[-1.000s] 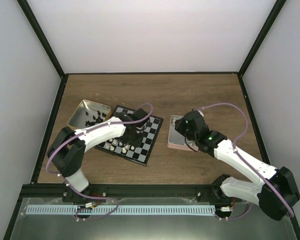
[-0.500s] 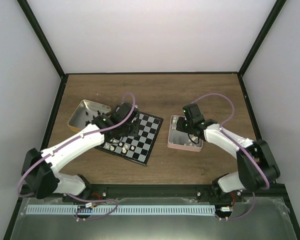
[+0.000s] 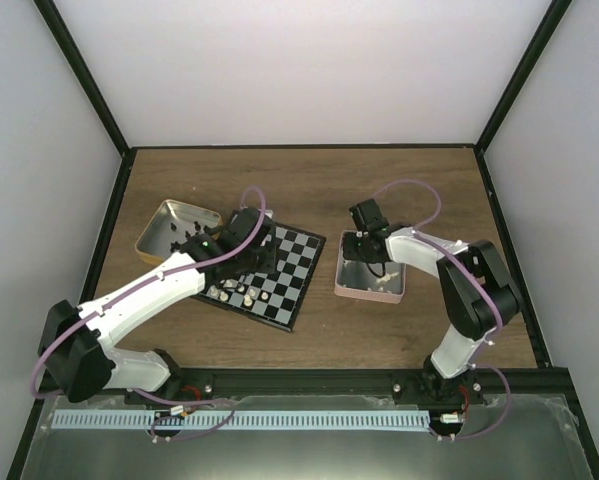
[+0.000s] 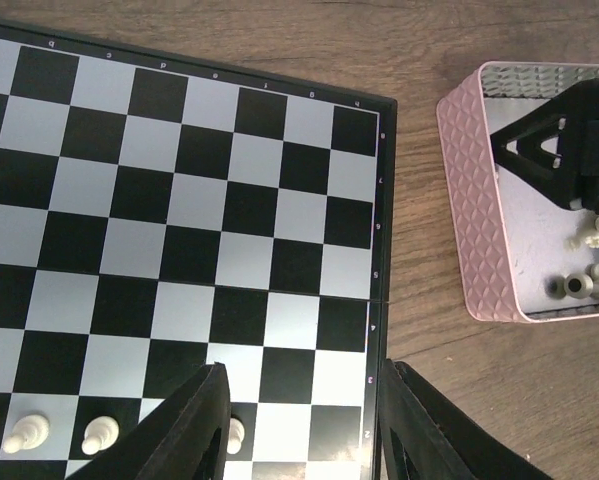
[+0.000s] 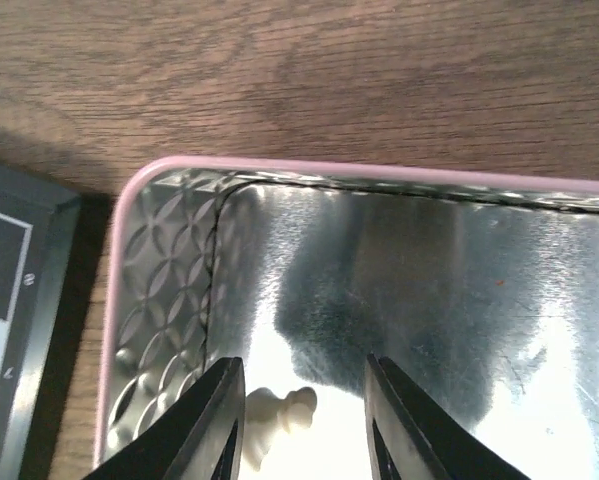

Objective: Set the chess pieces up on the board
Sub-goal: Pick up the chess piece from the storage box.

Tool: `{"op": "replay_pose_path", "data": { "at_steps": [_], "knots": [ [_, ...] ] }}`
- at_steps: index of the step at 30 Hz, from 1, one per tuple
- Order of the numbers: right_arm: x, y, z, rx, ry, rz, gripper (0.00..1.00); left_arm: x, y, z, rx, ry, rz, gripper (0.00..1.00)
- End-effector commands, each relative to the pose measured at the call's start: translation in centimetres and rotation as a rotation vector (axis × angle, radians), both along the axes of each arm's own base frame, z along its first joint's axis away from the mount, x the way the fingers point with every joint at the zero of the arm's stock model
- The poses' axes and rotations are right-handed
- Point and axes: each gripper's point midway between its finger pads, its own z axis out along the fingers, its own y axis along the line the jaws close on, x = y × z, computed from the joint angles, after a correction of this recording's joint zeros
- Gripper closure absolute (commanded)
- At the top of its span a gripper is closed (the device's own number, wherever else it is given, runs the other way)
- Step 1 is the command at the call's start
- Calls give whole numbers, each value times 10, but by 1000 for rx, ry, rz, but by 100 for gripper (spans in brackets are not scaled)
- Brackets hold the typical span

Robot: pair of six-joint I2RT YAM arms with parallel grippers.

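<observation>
The board lies left of centre, with a few cream-white pieces along its near edge. My left gripper hovers open and empty above it. In the left wrist view the gripper stands over bare squares of the board, with white pawns by the left finger. My right gripper is open, low inside the pink tin. In the right wrist view a white piece lies on the tin floor between the fingers of the gripper, close to the left one.
A gold tin with black pieces stands left of the board. The pink tin holds a few more white pieces. Its rim is near the board's corner. Black frame posts edge the table.
My right gripper has swung left and away from me to the far left corner of the pink tin. My left arm stretched out over the board and has since held nearly still.
</observation>
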Motion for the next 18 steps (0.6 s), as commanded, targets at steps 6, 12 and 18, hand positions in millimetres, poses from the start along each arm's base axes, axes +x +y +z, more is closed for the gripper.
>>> {"op": "replay_pose_path", "data": {
  "at_steps": [6,12,18],
  "knots": [
    [-6,-7,-11,-169,51,-23,65,4,-3,-7,-2,2,-3,57],
    [-25,-10,-22,-181,90,2,64,4,-4,-11,-7,6,-7,57],
    [-33,-10,-23,-162,112,5,63,5,-6,-13,-4,8,-16,57]
  ]
}}
